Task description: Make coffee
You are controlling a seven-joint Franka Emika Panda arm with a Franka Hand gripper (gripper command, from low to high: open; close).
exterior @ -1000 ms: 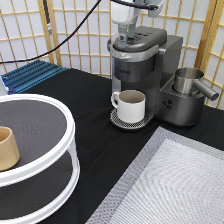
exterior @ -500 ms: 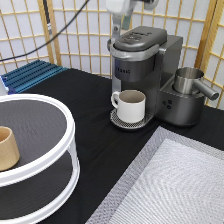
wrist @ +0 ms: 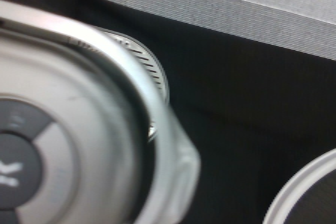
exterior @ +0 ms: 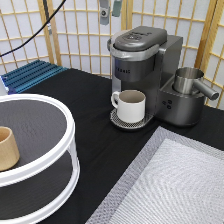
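Note:
The grey coffee machine stands at the exterior view's top centre with its lid down. A white handled mug sits on its drip tray under the spout. My gripper hangs at the exterior view's top edge, above and slightly left of the lid, open, with nothing between its fingers. The wrist view looks straight down on the machine's silver lid and buttons, with the drip tray's grille showing past its edge. The coffee pod is out of view.
A steel pitcher sits on the machine's right side. A white two-tier round stand at the exterior view's left carries a tan wooden cup. A grey mat covers the bottom right. A blue rack lies at the back left.
My gripper has risen from just over the machine's lid to the exterior view's top edge. The machine and mug have not moved.

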